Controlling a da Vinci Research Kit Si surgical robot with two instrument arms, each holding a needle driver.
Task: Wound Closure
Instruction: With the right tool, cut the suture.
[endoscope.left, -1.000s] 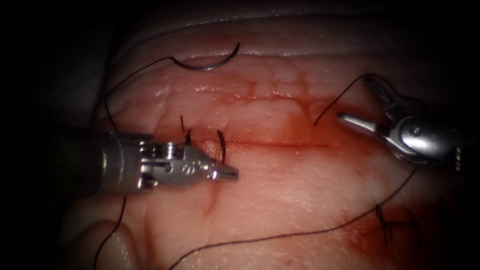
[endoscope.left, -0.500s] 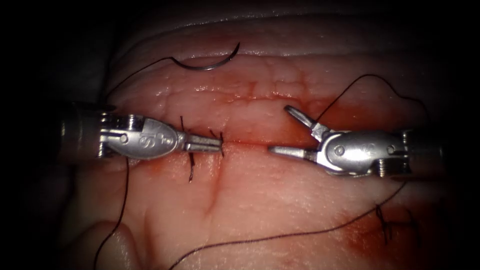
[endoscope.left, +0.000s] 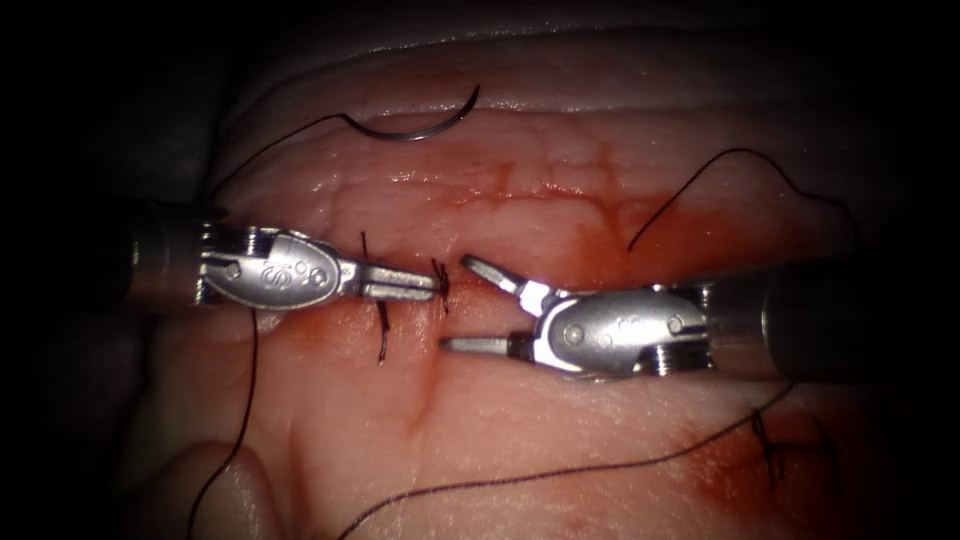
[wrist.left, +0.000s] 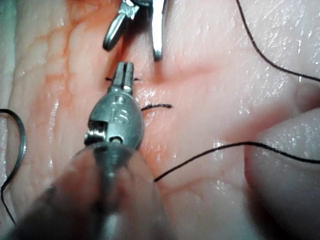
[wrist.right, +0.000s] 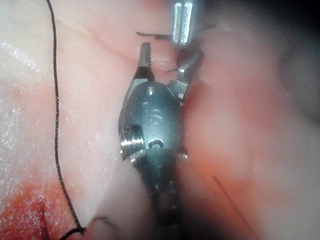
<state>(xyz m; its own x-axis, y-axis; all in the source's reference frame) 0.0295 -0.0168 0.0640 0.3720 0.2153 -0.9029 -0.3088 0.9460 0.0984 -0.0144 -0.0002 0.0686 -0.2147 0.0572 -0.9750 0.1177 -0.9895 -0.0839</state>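
The pale pink, wet slab of tissue (endoscope.left: 560, 420) has its cut running across the middle. The right steel needle driver (endoscope.left: 462, 303) has slid in, jaws spread wide around the short dark thread ends (endoscope.left: 441, 285), holding nothing. The left steel needle driver (endoscope.left: 425, 284) has its jaws pressed together, apparently pinching that thread end. I'd keep it taut. The thin curved steel needle (endoscope.left: 420, 130) lies free on the far tissue.

Left pincer (endoscope.left: 438, 285) closed; right pincer (endoscope.left: 455, 303) spread, empty.

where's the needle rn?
Endoscope view: the needle lies free on the tissue, held by neither tool, up beyond the cut, above the left tool.
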